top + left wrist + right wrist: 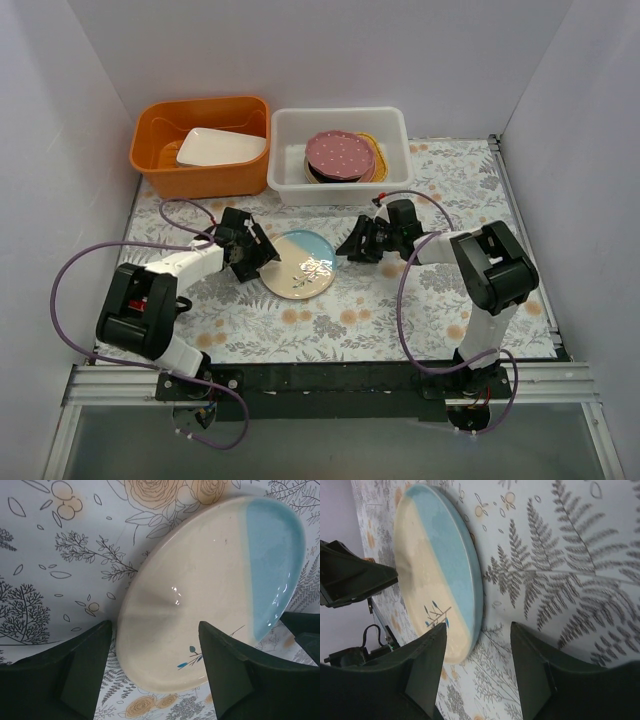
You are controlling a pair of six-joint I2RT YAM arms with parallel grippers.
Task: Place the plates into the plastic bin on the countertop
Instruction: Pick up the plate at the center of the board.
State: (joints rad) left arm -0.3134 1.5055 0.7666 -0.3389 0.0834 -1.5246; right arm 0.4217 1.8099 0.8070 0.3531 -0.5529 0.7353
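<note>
- Left gripper [262, 256] is hovering unclenched, straddling the cream-and-blue plate [300, 265]'s left rim.
- That plate is lying mid-countertop [420, 310], the only 1 visibly left.
- Plastic bin [290, 185], at the far edge, is holding at least 3 stacked plates, with the pink dotted plate [340, 153] on top.
- Right gripper [350, 245] is straddling the right rim, gripping nothing.

Near the middle of the table [400, 310], a round plate [299, 264] is showing cream over most of its face and light blue along one side, with a small blue sprig on the cream. The table is carrying grey fern leaves and small orange flowers on a pale ground. At the far edge, a white bin [285, 150] is showing a pink plate [340, 153] with pale dots, a black plate [318, 172] and an orange plate [375, 158]. At the far left corner, an orange tub [160, 170] is showing a white dish [220, 147]. Purple cables [60, 275] are trailing from black-and-white arms [185, 262].
</note>
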